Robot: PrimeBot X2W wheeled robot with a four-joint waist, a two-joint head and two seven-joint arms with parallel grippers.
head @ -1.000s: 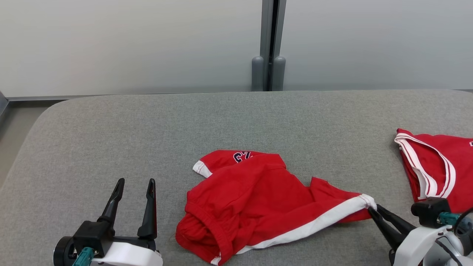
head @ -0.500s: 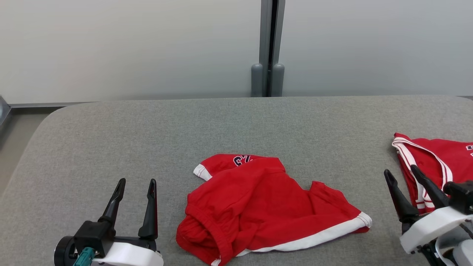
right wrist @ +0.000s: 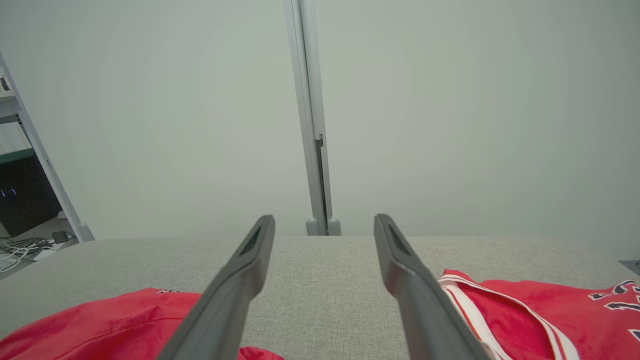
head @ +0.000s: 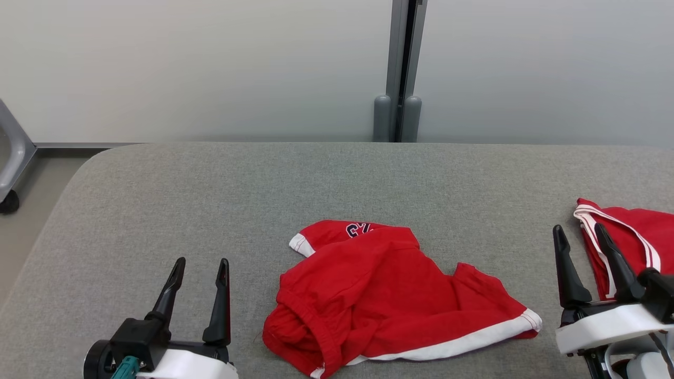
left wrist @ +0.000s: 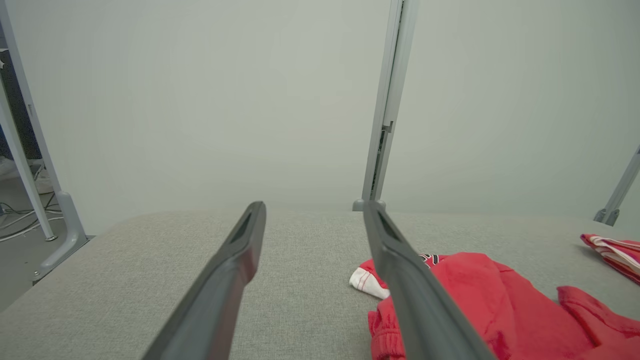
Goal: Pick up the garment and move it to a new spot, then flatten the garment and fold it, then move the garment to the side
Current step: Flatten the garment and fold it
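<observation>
The garment (head: 389,297), red shorts with white trim, lies crumpled in the middle of the grey padded table (head: 210,200); its near corner shows in the left wrist view (left wrist: 500,310) and the right wrist view (right wrist: 100,325). My left gripper (head: 201,264) stands open to the left of it, nothing between its fingers. My right gripper (head: 579,232) is open to the right of the garment's white-trimmed corner, apart from the cloth, fingers pointing away from me.
A second red garment with white stripes (head: 626,237) lies at the table's right edge, just beyond my right gripper, also seen as the striped red cloth (right wrist: 540,310). A grey partition post (head: 400,68) rises behind the table. A frame leg (head: 10,158) stands at far left.
My right gripper let go of the garment's white-trimmed corner, opened, and drew back to the right, swinging upright. The corner dropped flat. The camera shifted a little. The left arm stayed put.
</observation>
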